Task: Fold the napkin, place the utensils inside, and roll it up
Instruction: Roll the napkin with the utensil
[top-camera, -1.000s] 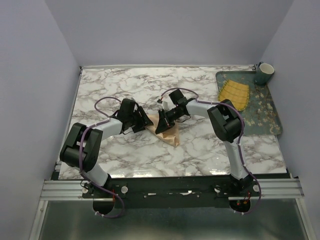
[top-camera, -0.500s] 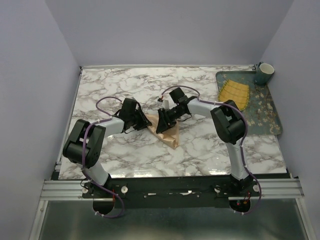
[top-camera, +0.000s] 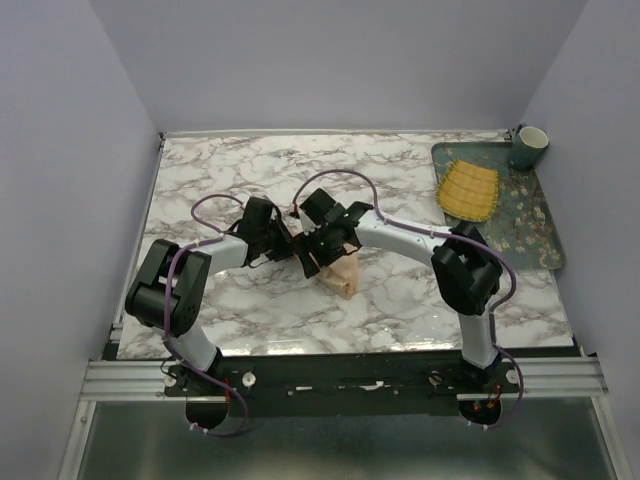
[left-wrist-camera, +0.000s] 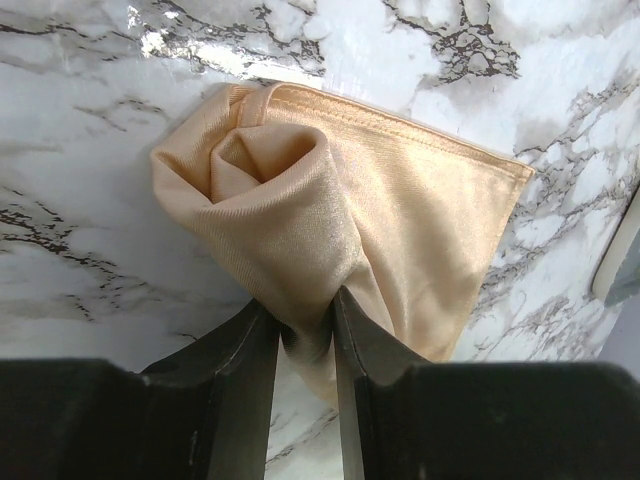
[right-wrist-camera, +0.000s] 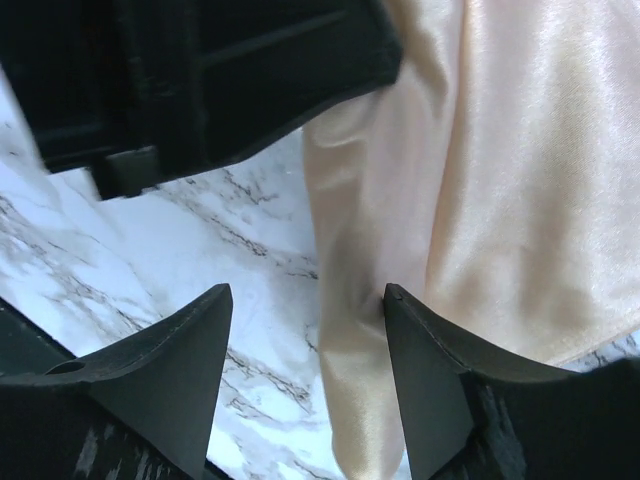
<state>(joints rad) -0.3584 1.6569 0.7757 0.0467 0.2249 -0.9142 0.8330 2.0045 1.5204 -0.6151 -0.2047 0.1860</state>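
So the marble table (top-camera: 230, 160) takes up most of the top view. Both arms reach in toward the middle. The left arm (top-camera: 190, 270) is bent low at the elbow and runs right, and the right arm (top-camera: 420, 235) stretches long across to the left, so the two wrists end up almost touching.

Off at the far right there's a tray (top-camera: 540, 235) with a yellow cloth (top-camera: 468, 190) on it and a mug (top-camera: 528, 146) at its far corner, well away from the action.

The napkin (top-camera: 340, 272) sits mid-table, bunched up right under the wrists, which hide most of it from above.

The wrist cams fill that in. The left gripper (left-wrist-camera: 300, 305) is pinched tight on a fold of the napkin (left-wrist-camera: 330, 210), with the cloth rolled into a loose cone ahead of it. The right gripper (right-wrist-camera: 305, 300) has its fingers spread apart and holds nothing, hanging over the napkin's (right-wrist-camera: 500, 200) edge, with a black body crowding the top left corner.
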